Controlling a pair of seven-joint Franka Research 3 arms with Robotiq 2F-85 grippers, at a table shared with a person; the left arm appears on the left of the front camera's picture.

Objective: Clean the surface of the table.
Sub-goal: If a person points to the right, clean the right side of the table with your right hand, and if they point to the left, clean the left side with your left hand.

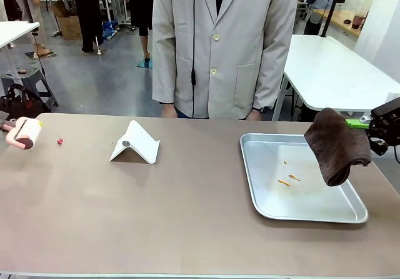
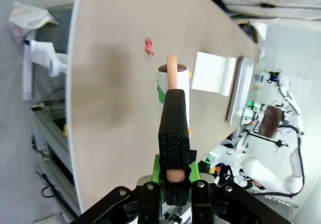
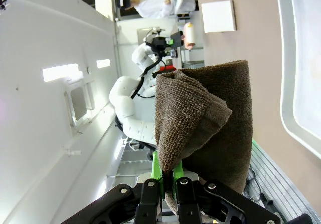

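We note right pincer [image 3: 169, 176] clamped on cloth [image 3: 210, 123], tray [image 1: 312, 194] beneath; left pincer [image 2: 174, 174] clamped on lint roller [image 2: 173, 83], red speck [image 2: 149, 45] on table [image 2: 110, 83] just ahead.

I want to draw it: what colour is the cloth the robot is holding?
The cloth is dark brown, clearest in the front view.

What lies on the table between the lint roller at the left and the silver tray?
In the front view, a red scrap and a white folded stand lie on the table between the roller and the tray.
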